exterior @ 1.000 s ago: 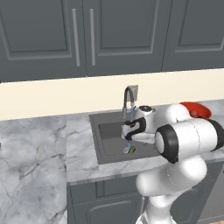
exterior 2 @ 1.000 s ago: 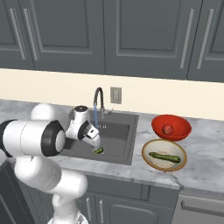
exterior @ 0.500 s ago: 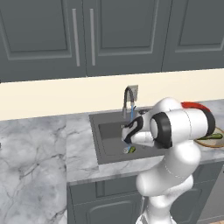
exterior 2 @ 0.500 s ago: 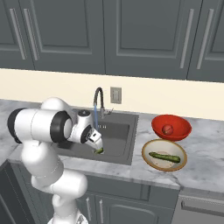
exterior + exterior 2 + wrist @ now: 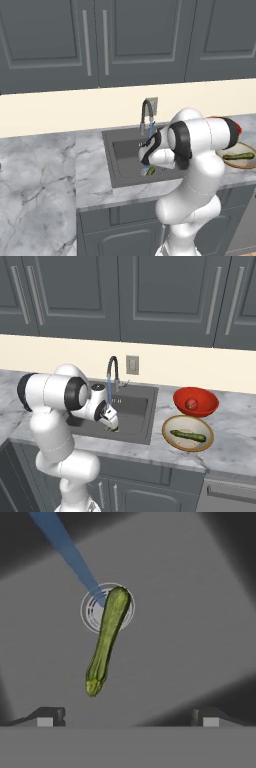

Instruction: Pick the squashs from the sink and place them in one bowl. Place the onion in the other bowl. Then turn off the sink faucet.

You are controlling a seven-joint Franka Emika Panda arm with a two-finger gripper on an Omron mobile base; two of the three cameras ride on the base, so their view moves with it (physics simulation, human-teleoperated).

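sink [image 5: 200,612] floor — squash [image 5: 106,639] lengthwise toward drain, beyond spread fingertips [image 5: 45,716]

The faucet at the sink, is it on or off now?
On. A thin blue stream of water falls from the faucet into the sink, and in the hand view it lands by the drain.

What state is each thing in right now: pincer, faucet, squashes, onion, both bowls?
pincer: open, empty, above sink squash
faucet: running
squash in sink: lying on the basin floor, one end over the drain
second squash: in beige bowl
onion: in red bowl
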